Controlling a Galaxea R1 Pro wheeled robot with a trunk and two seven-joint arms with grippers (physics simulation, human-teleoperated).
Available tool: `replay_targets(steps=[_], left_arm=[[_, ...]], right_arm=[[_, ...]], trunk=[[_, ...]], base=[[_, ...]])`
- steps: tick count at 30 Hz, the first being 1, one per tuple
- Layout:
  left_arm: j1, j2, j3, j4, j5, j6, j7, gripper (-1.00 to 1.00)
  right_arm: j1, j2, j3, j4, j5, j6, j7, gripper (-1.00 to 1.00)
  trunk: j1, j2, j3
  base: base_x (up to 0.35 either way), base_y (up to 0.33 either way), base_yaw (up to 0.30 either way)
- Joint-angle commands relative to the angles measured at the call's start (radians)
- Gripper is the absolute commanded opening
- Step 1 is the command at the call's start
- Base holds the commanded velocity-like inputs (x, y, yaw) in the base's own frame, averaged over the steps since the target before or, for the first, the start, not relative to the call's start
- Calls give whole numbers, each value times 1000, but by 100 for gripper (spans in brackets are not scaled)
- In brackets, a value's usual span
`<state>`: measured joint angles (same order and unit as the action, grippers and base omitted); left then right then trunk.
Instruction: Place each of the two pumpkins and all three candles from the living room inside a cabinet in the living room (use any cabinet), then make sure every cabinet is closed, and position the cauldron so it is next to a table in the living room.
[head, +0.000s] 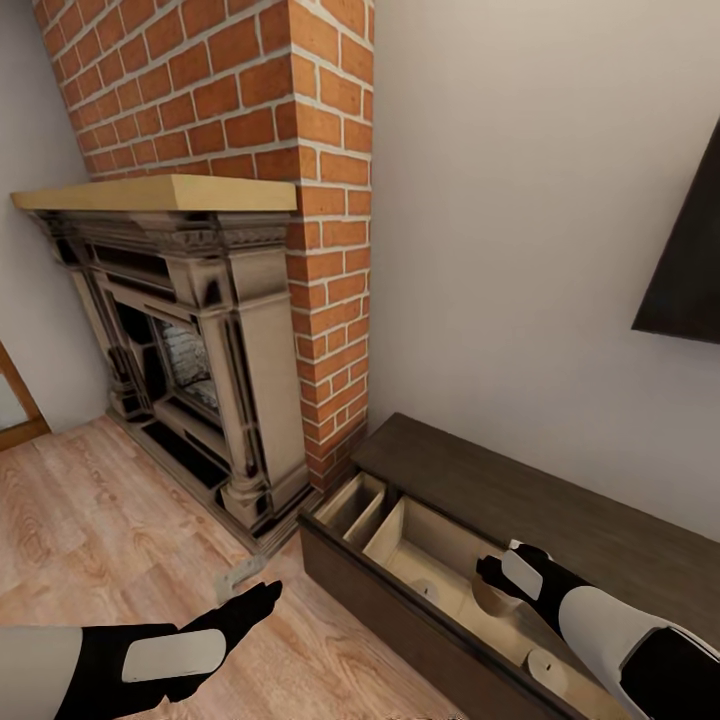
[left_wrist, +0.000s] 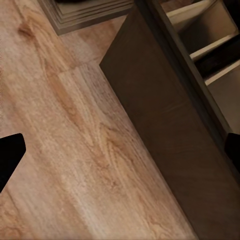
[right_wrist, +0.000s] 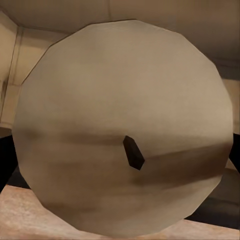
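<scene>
The dark brown cabinet (head: 560, 500) runs along the wall at the right, its top drawer (head: 400, 540) pulled open. My right gripper (head: 492, 585) hangs over the pale drawer inside, shut on a beige candle (head: 490, 598). In the right wrist view that candle's top (right_wrist: 120, 125) and dark wick (right_wrist: 133, 152) sit between the dark fingertips (right_wrist: 6, 162). Two more candles (head: 548, 665) (head: 425, 588) lie in the drawer. My left gripper (head: 255, 600) is open over the wood floor (left_wrist: 75, 150), beside the drawer front (left_wrist: 165, 130). The pumpkins and the cauldron are out of view.
A stone fireplace (head: 200, 350) with a tan mantel (head: 160, 192) and a brick chimney (head: 300, 150) stands left of the cabinet. A dark screen (head: 690, 270) hangs on the wall above it. Wood floor (head: 100, 530) stretches to the left.
</scene>
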<state>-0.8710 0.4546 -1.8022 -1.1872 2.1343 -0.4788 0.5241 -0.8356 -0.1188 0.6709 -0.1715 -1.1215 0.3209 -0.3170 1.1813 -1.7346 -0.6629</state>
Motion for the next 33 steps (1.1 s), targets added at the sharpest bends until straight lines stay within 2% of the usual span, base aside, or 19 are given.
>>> replay_targets(steps=[1, 14, 33], left_arm=[[-2, 0, -3, -2, 4, -6, 1, 100], [-2, 1, -3, -2, 4, -5, 0, 100], [-2, 4, 1, -3, 4, -6, 2, 100]], right_arm=[[0, -1, 7, -3, -8, 4, -7, -100], [0, -1, 7, -3, -8, 4, -7, -100], [0, -2, 7, -3, -8, 4, -7, -100]], trunk=[[0, -1, -3], [0, -1, -23], [0, -1, -53]], base=[[13, 0, 0], [86, -70, 0], [4, -3, 0]])
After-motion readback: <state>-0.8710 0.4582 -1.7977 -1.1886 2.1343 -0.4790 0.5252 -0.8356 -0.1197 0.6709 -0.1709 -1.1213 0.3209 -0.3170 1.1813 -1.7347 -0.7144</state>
